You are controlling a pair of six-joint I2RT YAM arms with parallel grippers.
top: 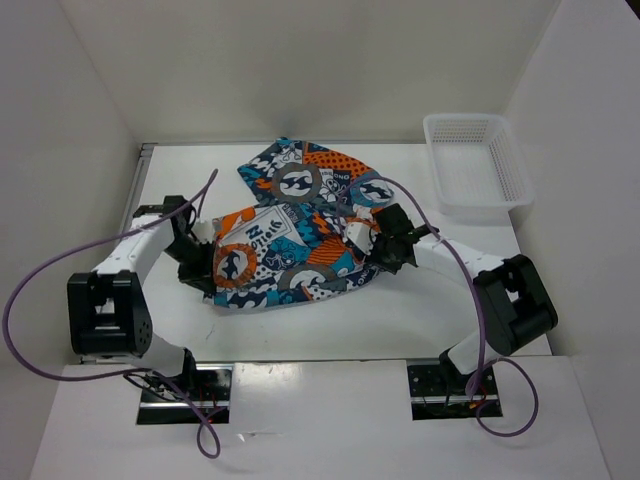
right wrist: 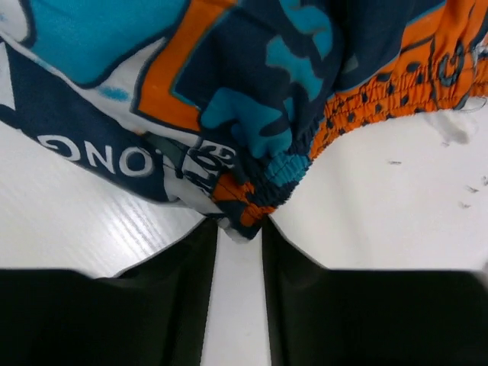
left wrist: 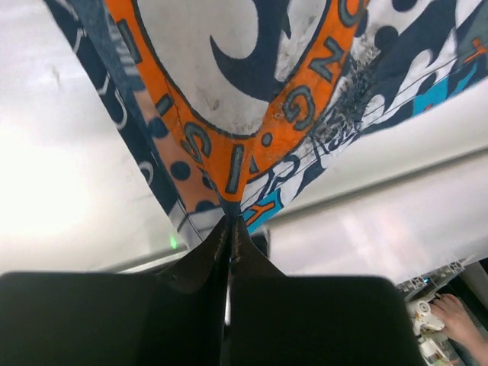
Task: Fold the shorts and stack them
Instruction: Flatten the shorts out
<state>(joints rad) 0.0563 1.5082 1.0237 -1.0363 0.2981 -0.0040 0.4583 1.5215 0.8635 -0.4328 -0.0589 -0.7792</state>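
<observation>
Shorts (top: 300,240) rumpled mid-table (top: 300,335), one arm at each end.
The left wrist view shows the left gripper (left wrist: 231,221) clenched on a printed edge. The right wrist view shows the right gripper (right wrist: 240,225) closing on their elastic edge. Overhead, the basket (top: 465,119) sits apart, far right.

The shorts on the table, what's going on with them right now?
Two robot arms are handling the patterned shorts, which lie crumpled, not yet folded, on the white table. The left tool is shut on a corner of the fabric at their left side. The right tool has the elastic waistband edge at its tips, jaws a little apart, so whether it grips is unclear. The white mesh basket sits apart at the far right.
</observation>
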